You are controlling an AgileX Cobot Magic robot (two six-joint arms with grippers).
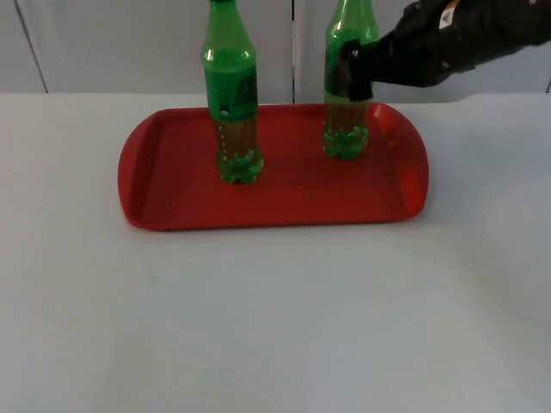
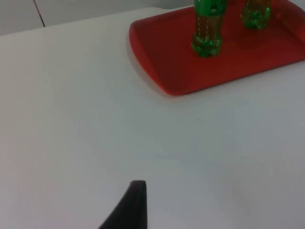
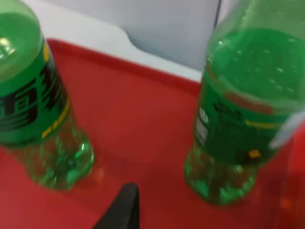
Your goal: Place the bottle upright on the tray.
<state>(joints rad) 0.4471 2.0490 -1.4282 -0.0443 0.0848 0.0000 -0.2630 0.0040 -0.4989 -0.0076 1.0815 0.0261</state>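
Observation:
Two green plastic bottles stand upright on the red tray (image 1: 172, 185). The left bottle (image 1: 232, 112) stands free near the tray's middle. The right bottle (image 1: 346, 129) stands at the tray's back right. My right gripper (image 1: 349, 76) is at this bottle's label height, open, its black finger in front of the bottle. In the right wrist view a gap separates the fingertip (image 3: 125, 207) from the right bottle (image 3: 233, 119), and the left bottle (image 3: 33, 105) stands further off. My left gripper (image 2: 136, 205) waits over the bare table, well away from the tray (image 2: 162, 62).
The white table (image 1: 275, 327) stretches wide in front of the tray and to both sides. The grey partition wall (image 1: 112, 43) rises right behind the tray. The right arm (image 1: 465, 39) reaches in over the tray's back right corner.

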